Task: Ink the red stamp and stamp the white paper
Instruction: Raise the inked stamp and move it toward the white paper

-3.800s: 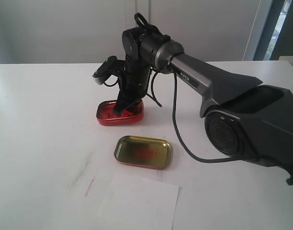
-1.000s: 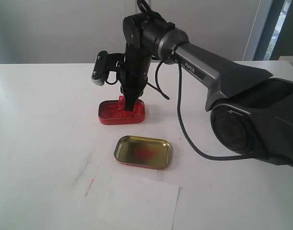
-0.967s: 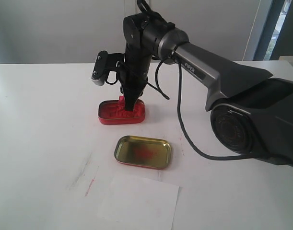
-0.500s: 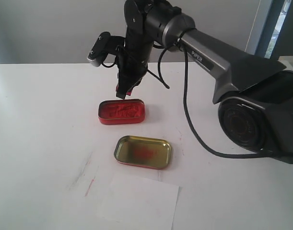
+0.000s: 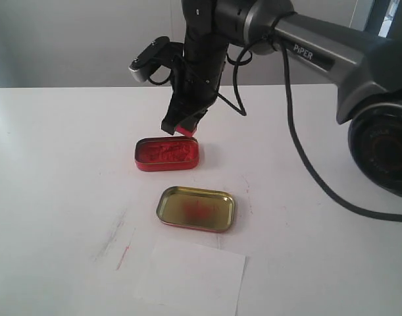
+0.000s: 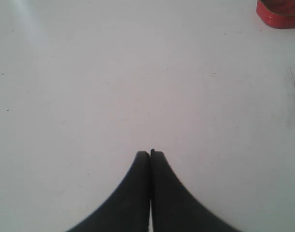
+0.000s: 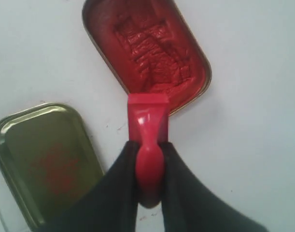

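Observation:
My right gripper [image 5: 181,126] [image 7: 149,145] is shut on the narrow handle of the red stamp [image 5: 186,130] [image 7: 148,126] and holds it in the air well above the table, by the near right end of the red ink tin [image 5: 166,154] [image 7: 147,52]. The tin's red paste is rough and dented. The white paper [image 5: 191,278] lies flat at the table's front edge, well away from the stamp. My left gripper [image 6: 150,153] is shut with nothing in it, over bare white table; it does not show in the exterior view.
The gold-lined tin lid [image 5: 196,209] [image 7: 43,154], smeared red inside, lies between the ink tin and the paper. Faint red and grey streaks [image 5: 124,245] mark the table left of the paper. A corner of the ink tin [image 6: 281,9] shows in the left wrist view.
My right gripper rose out of the ink tin with the red stamp and now hangs higher, slightly right of where it pressed. The tins and the paper have stayed put.

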